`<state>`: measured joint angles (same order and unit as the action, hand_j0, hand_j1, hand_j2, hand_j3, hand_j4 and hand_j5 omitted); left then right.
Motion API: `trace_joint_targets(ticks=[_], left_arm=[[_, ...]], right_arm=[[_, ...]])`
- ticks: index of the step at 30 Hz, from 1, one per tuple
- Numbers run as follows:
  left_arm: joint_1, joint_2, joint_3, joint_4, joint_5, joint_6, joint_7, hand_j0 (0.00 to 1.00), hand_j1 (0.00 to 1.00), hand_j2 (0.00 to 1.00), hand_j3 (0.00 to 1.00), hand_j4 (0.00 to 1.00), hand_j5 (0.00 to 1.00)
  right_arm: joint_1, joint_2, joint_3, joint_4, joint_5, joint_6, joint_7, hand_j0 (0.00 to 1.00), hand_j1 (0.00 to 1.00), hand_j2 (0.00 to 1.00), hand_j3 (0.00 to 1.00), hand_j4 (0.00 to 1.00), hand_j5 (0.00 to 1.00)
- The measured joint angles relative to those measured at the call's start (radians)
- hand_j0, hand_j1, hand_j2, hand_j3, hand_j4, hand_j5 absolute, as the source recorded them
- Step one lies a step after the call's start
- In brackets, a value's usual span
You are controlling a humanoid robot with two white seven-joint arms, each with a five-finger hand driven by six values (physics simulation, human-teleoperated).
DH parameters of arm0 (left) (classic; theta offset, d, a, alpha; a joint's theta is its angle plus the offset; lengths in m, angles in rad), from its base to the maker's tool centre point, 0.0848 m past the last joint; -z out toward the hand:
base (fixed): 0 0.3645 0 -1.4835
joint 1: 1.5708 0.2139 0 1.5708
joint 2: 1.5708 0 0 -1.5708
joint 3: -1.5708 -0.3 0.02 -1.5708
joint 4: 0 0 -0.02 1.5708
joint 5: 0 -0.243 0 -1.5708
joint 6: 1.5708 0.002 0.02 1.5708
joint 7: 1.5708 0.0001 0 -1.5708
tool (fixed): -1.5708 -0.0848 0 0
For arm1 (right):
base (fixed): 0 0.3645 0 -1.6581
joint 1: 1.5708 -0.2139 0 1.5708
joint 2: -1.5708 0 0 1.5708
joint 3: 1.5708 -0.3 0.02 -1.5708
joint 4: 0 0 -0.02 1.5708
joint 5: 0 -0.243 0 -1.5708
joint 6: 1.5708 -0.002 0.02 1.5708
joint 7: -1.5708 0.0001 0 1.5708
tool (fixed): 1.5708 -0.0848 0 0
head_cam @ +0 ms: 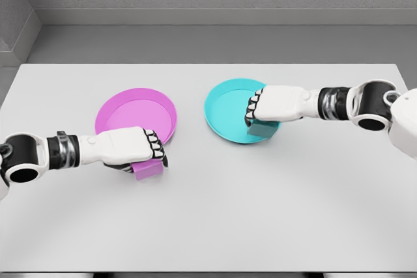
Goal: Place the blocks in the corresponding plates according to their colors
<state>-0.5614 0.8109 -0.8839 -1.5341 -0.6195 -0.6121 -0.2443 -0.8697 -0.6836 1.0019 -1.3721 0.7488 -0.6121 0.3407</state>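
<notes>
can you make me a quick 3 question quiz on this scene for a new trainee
1. True or false: the left hand is shut on the pink block.
2. Which plate does the teal block overlap in the head view? A) the pink plate B) the teal plate C) neither
3. Fill in: both plates rest on the white ____.

Key
1. True. The fingers curl over the block, which sits at the near edge of the pink plate.
2. B. The right hand holds it at that plate's near right rim.
3. table
</notes>
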Motion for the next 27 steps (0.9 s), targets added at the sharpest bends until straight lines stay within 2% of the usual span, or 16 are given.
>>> trace_joint_targets(ticks=[13, 15, 17, 23, 27], left_arm=[[-0.061, -0.009, 0.002, 0.093, 0.005, 0.000, 0.000, 0.66, 0.66, 0.66, 0.66, 0.66, 0.66], [-0.075, -0.010, 0.002, 0.111, 0.006, 0.000, 0.000, 0.66, 0.66, 0.66, 0.66, 0.66, 0.66], [-0.089, -0.010, 0.003, 0.132, 0.007, 0.000, 0.000, 0.66, 0.66, 0.66, 0.66, 0.66, 0.66], [-0.124, -0.011, 0.006, 0.201, 0.018, 0.000, 0.000, 0.66, 0.66, 0.66, 0.66, 0.66, 0.66], [-0.135, -0.015, 0.018, 0.253, 0.021, 0.000, 0.000, 0.66, 0.66, 0.66, 0.66, 0.66, 0.66]], right_arm=[[-0.069, 0.114, 0.001, 0.156, 0.009, 0.000, 0.000, 0.62, 0.62, 0.62, 0.62, 0.62, 0.62], [-0.075, 0.127, 0.000, 0.183, 0.009, 0.000, 0.000, 0.70, 0.70, 0.70, 0.70, 0.70, 0.70], [-0.077, 0.140, -0.002, 0.211, 0.009, 0.000, 0.000, 0.98, 0.98, 0.98, 0.98, 0.98, 0.98], [-0.075, 0.154, -0.022, 0.253, 0.007, 0.000, -0.001, 0.99, 0.99, 0.99, 0.99, 0.99, 0.99], [-0.051, 0.142, -0.054, 0.255, -0.001, -0.001, -0.002, 1.00, 1.00, 1.00, 1.00, 1.00, 1.00]])
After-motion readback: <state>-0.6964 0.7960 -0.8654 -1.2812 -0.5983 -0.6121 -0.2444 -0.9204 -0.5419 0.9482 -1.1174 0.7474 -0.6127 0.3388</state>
